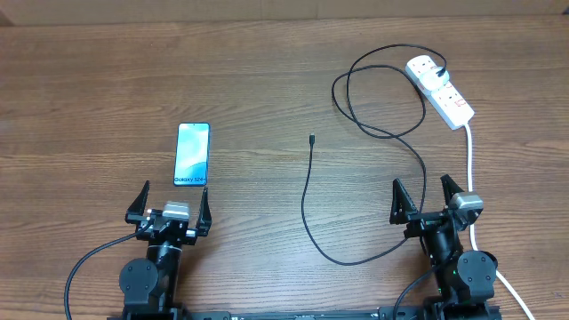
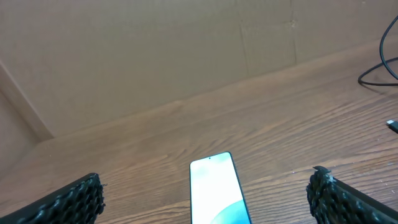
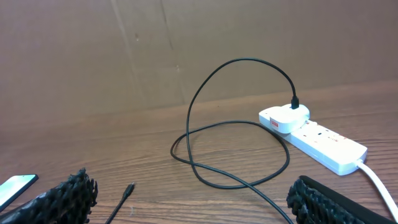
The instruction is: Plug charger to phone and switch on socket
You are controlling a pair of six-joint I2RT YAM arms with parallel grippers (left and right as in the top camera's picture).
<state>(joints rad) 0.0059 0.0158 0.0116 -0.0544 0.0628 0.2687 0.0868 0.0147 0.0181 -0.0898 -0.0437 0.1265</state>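
Desk surface is brown wood. The far left corner is open room.

Phone lies flat, screen up, left of centre and nearer the front edge than the far one. Its short edge sits just ahead of the left gripper. In the left wrist view the phone lies between the two fingers and touches neither.

Socket lies at an angle near the far right corner. Its white cord runs back toward the front edge, past the right arm.

Charger is plugged in at the socket's far end. It loops once beside the strip, sweeps down in front of the right gripper, then runs up to the desk's centre. Its connector tip lies free there, well apart from the phone.

Both claws are spread wide, holding nothing and touching nothing, well above the desk near the front edge.
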